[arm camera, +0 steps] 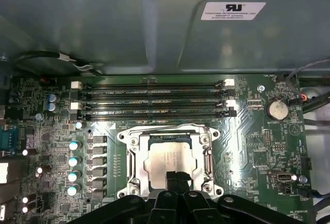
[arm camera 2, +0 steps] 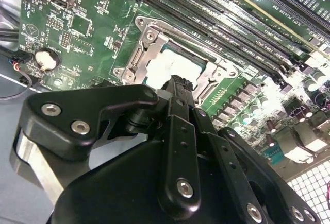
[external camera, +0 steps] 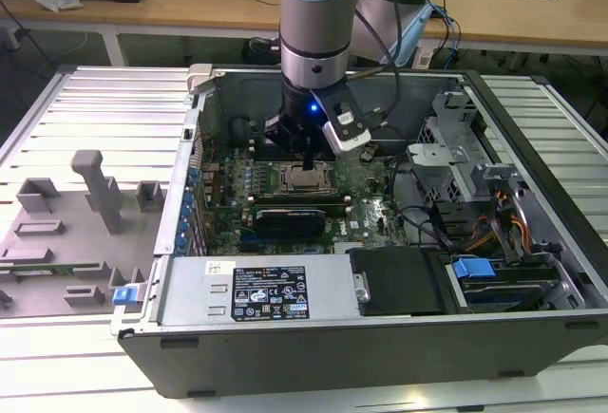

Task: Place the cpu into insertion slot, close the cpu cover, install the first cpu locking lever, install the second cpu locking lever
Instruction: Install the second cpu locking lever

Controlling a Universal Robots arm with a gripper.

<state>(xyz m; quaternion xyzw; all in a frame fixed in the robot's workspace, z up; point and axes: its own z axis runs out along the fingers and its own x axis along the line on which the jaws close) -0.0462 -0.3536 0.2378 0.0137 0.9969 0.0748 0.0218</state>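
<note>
The cpu lies flat in the insertion slot on the green motherboard, its silvery top catching the light. The grey cpu cover lies down around it, and the chip shows through its window. My gripper is shut, fingertips pressed together with nothing between them, hovering just over the chip's near edge. In the second wrist view the gripper points down at the bright cpu inside the cover. From the exterior view, the gripper hangs straight above the cpu inside the open computer case.
Long memory slots run beside the socket, and a coin battery sits near them. A black expansion card lies close to the socket. The power supply and drive cage hem in the case. Grey fixtures stand on the exterior view's left.
</note>
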